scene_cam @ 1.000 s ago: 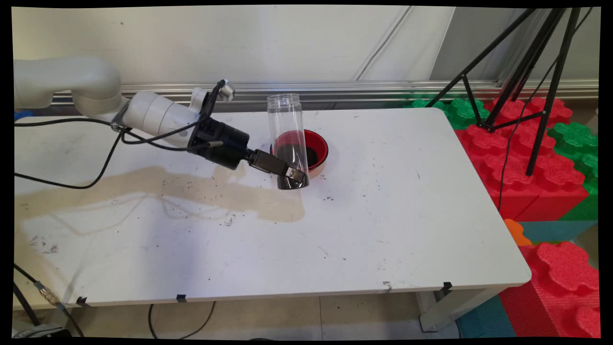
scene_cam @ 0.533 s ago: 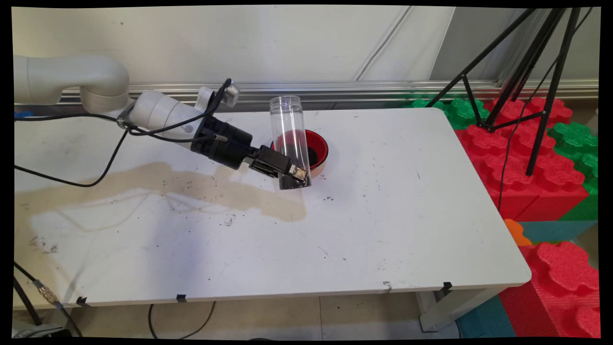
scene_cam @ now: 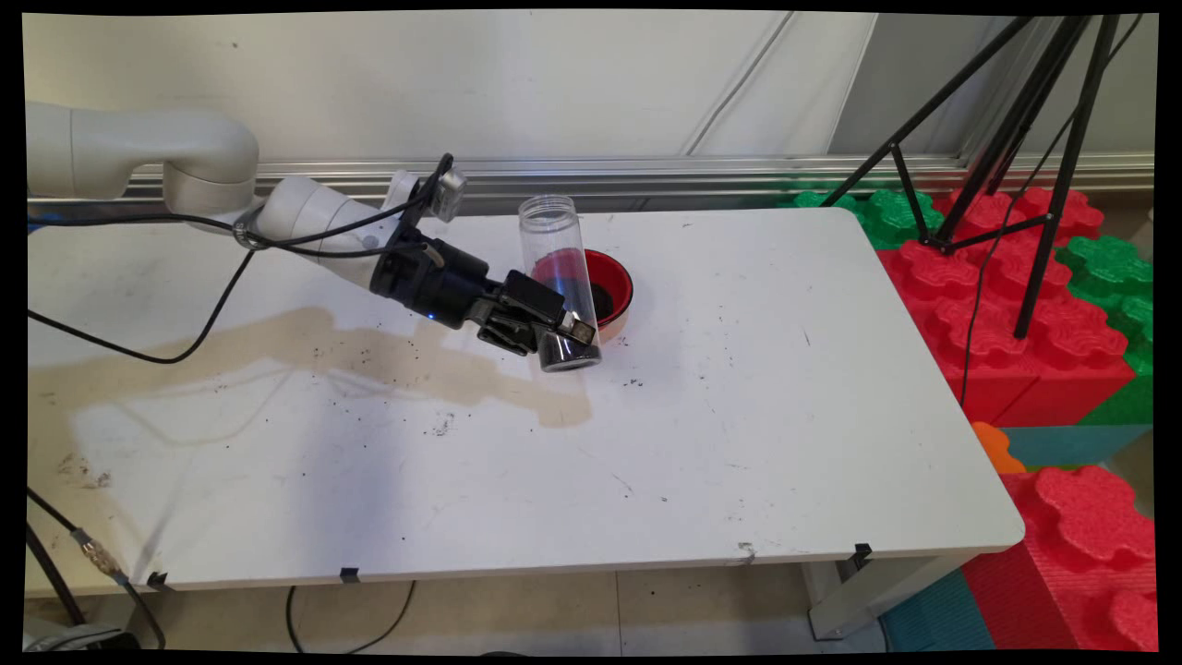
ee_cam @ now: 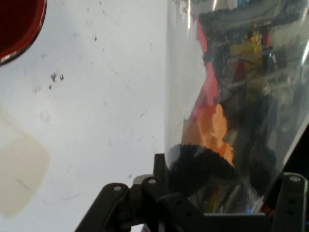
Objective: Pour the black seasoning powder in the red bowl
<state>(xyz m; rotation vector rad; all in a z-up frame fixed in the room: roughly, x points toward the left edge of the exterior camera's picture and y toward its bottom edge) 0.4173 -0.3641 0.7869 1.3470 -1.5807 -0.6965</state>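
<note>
The black end effector (scene_cam: 565, 334) is closed around the lower part of a clear plastic jar (scene_cam: 557, 277), holding it by the base end. The jar is tilted, its open threaded mouth leaning up and to the picture's left, and its bottom sits just above the white desk (scene_cam: 757, 416); whether it touches the surface cannot be told from the main view. A dark granular material fills the jar's bottom, partly hidden by the fingers.

Just behind the jar stands a red bowl (scene_cam: 614, 286) with a dark heap inside; the jar covers the bowl's left half, so only its right rim and part of its contents show. Dark specks lie scattered on the desk near the bowl and over a tan shadow (scene_cam: 369, 356) that runs leftward under the arm.

In the hand view the jar (ee_cam: 231, 96) fills the right side, its wall distorting what lies behind it into smears of colour. Only a corner of the bowl (ee_cam: 19, 24) shows at the top left, cut by the frame. A black tripod (scene_cam: 1007, 139) stands over red and green foam blocks (scene_cam: 1043, 305) beyond the desk's right edge.
</note>
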